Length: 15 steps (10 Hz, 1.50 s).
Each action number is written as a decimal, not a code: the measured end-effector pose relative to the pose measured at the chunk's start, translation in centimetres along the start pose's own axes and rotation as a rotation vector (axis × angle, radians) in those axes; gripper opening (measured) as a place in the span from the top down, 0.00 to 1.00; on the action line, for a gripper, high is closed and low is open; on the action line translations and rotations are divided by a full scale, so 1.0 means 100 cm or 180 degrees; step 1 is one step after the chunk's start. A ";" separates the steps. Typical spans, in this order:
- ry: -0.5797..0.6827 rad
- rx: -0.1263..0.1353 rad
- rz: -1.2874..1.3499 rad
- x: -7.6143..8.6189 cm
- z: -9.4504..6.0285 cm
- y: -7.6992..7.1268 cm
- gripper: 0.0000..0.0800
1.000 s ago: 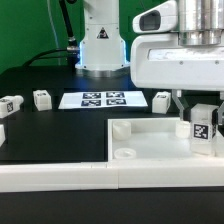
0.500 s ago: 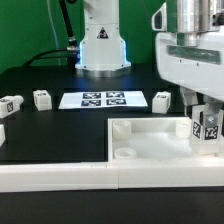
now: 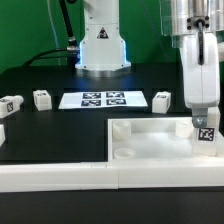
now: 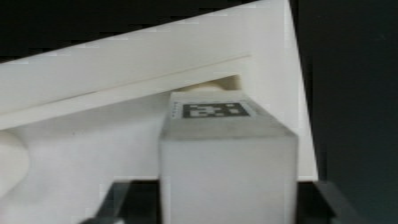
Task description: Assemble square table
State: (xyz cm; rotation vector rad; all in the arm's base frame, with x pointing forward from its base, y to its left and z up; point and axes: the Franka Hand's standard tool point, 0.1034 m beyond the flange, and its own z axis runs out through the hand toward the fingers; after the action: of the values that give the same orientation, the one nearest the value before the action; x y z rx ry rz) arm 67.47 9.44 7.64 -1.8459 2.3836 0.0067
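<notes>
Black table (image 3: 50,130), green backdrop (image 3: 25,30): marker board (image 3: 104,99), loose legs (image 3: 41,98), top (image 3: 150,150); gripper (image 3: 204,118) grasps one leg (image 3: 207,134) upright at the top's near corner, the exterior view's right.

A black table (image 3: 50,135) carries white furniture parts. The robot's white base (image 3: 100,45) stands at the middle of the far edge, and the marker board (image 3: 105,99) lies flat just in front of it. A short white leg (image 3: 41,98) lies near the board on the exterior view's left. A second leg (image 3: 10,103) lies by that side's table edge, and a third leg (image 3: 161,100) lies just beside the board's other end. The square tabletop (image 3: 150,143), with a raised rim and round corner sockets, fills the near corner on the exterior view's right. Above the tabletop's near corner on that side, the gripper (image 3: 204,122) clamps a fourth leg (image 3: 206,135) upright, its tag facing the camera. A long white bar (image 3: 60,175) runs along the near edge.
</notes>
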 end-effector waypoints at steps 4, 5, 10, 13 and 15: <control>-0.0026 0.0010 -0.1639 -0.012 0.001 0.003 0.20; -0.0021 0.0013 -0.1800 -0.010 0.001 0.002 0.19; 0.0116 -0.0022 -0.3644 -0.010 -0.001 -0.001 0.19; 0.0147 -0.0070 -0.4686 -0.018 0.006 0.002 0.19; 0.0168 -0.0071 -0.4853 -0.018 0.007 0.002 0.19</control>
State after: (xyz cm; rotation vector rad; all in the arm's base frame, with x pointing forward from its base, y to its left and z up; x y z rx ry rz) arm 67.77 11.33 7.15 -3.0583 0.4645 -0.1512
